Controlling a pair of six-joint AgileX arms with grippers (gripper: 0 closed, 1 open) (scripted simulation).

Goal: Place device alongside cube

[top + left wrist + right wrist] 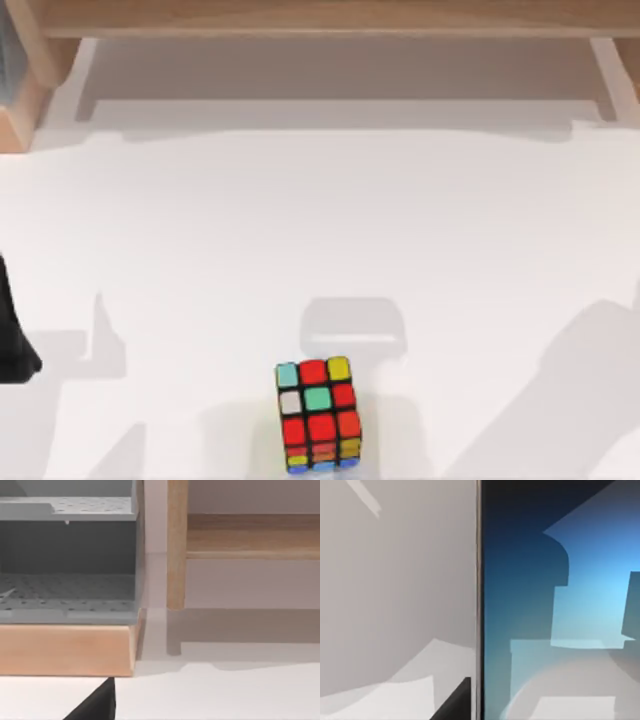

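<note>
The cube (319, 414) stands at the table's front middle, its top mostly red with teal, yellow and white stickers. The device (560, 610) is very close in the right wrist view, a glossy blue-to-white screen with a thin dark frame along its edge. A dark part of my right gripper (454, 704) sits right beside that edge; whether it holds the device cannot be told. My left gripper (15, 345) is parked at the table's far left edge.
A wooden shelf frame (320, 20) runs along the back of the table. The left wrist view faces a grey perforated rack (67, 595) on a wooden base and a wooden post (176, 545). Soft shadows lie on the white tabletop (300, 230).
</note>
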